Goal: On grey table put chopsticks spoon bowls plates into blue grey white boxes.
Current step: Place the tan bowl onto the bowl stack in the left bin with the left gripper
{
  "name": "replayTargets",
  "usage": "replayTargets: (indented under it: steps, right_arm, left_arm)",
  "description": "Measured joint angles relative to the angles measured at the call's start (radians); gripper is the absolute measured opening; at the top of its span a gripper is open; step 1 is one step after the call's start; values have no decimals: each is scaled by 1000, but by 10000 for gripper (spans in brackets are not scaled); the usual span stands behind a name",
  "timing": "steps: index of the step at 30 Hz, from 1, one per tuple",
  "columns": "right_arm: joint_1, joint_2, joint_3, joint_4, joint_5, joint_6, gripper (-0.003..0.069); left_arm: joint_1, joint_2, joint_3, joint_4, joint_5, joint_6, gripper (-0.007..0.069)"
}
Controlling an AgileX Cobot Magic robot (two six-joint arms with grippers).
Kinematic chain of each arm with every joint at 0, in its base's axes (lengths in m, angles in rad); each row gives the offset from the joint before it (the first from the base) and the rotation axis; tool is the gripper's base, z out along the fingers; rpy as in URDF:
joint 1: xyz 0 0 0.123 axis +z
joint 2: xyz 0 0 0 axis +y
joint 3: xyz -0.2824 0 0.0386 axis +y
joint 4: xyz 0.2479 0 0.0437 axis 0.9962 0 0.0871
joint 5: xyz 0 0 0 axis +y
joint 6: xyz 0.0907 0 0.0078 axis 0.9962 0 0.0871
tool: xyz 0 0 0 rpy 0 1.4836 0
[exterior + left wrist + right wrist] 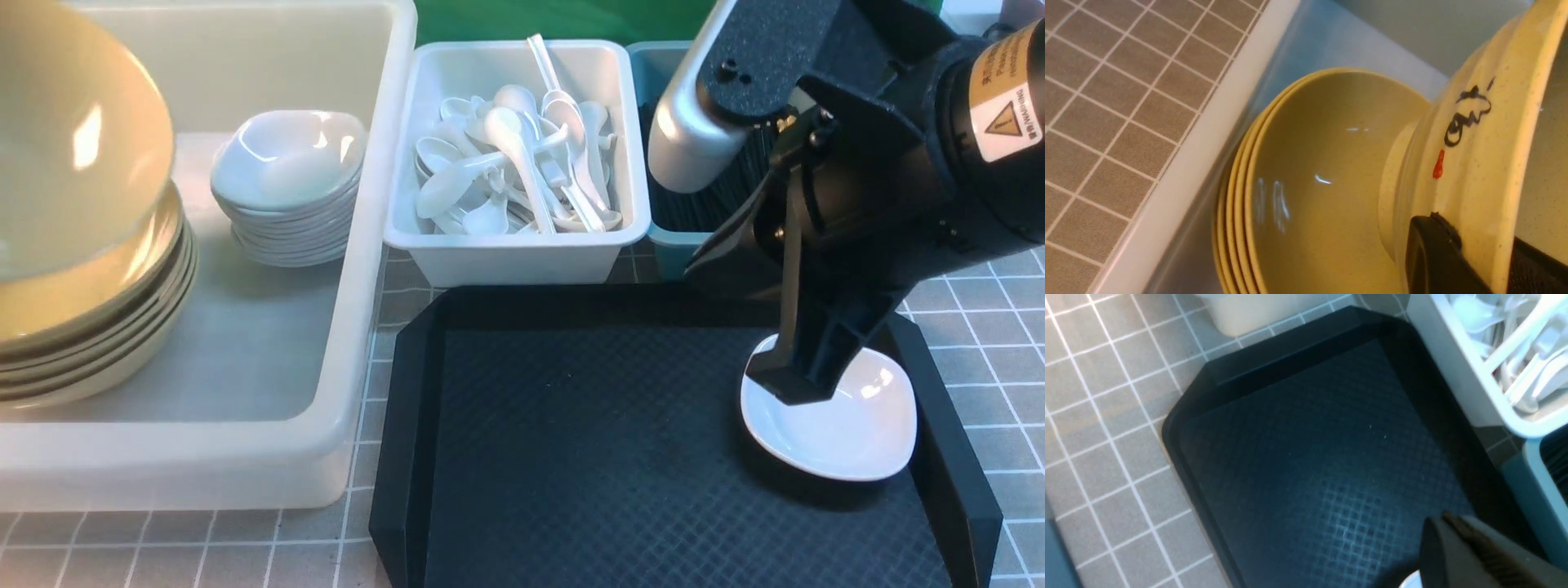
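Right gripper (796, 390) closed and empty above a plate (849, 433), which sits on the tray (571, 457) right under it. Thin edge grip on glossy ware, so the plate could slip or swing on the lift. Further off, left gripper (1484, 261) clamped on a tilted bowl (1474, 134), above the bowl stack (1323, 183) in the tub (1208, 134). Released tilted, it may land crooked. That gripper is out of front view. Beyond the right gripper, chopsticks (702, 208) in the blue bin (653, 73) are mostly blocked by the arm (882, 163).
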Motion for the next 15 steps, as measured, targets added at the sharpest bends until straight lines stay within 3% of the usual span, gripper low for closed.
replayTargets:
  steps: [4,9,15]
  right_arm:
    - [0,0,0,1,-1,-2,33]
    - [0,0,0,1,-3,-3,34]
    - [0,0,0,0,-4,-6,34]
  left_arm:
    - [-42,83,61,59,-90,13,13]
    - [-85,106,64,168,-147,14,85]
    - [-151,98,62,354,-140,-42,381]
